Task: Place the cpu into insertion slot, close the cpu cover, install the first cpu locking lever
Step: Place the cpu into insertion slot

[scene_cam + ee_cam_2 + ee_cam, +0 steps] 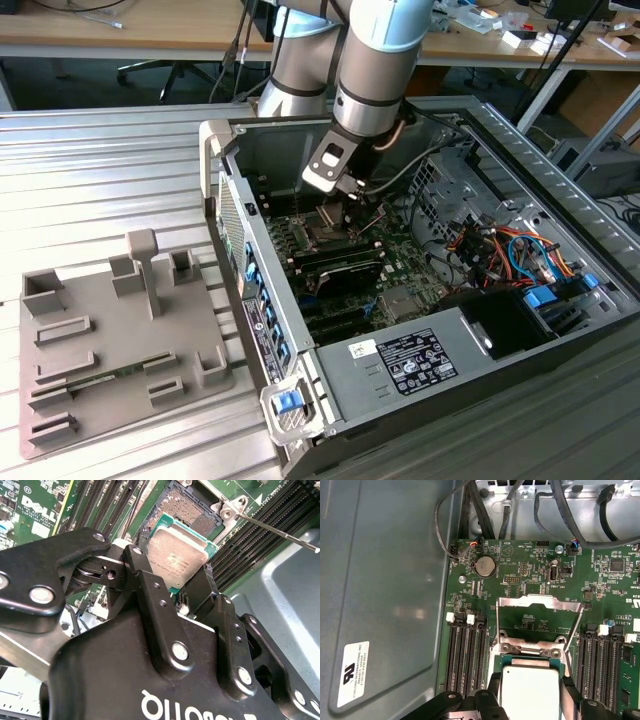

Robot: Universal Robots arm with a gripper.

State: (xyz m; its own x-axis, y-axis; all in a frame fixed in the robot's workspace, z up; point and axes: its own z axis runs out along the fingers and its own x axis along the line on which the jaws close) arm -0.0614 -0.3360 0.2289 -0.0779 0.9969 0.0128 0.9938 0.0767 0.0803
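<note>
- The chip (177, 555) is gripped by its opposite edges in the end effector (172, 570), keeping its underside free.
- It is held just over the bare socket (187, 507), whose cover (540, 602) is swung open.

Too small or skewed for reading: white lettering on the green board (35, 510) and the pincer (176, 565), a white sticker (352, 672) on the grey case wall (385, 580), a label (415, 362) on the power supply (480, 375).

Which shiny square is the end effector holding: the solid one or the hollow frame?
The solid one, the cpu, gripped at its edges by the end effector; the hollow cpu cover stands open, untouched.
</note>
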